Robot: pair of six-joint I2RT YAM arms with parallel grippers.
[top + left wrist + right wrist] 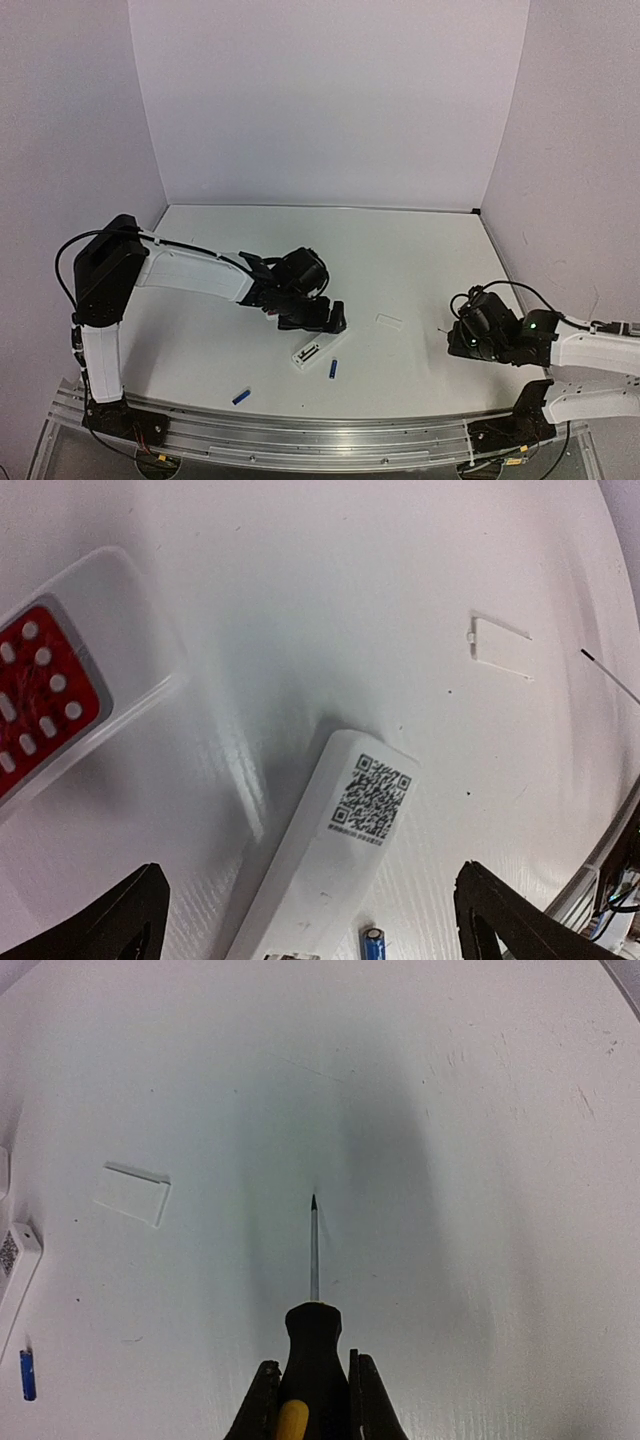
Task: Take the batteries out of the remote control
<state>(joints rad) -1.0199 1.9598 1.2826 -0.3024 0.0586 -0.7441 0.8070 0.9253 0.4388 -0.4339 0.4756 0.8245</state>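
Left gripper (310,900): wide apart, empty, above remote (345,845).
Right gripper (312,1400): clamped on screwdriver (313,1345).
Battery (373,945): beside left gripper.

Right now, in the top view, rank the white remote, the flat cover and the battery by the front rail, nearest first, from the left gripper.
1. white remote, just on the near side of the left gripper.
2. flat cover, to its right.
3. blue battery, far front-left.
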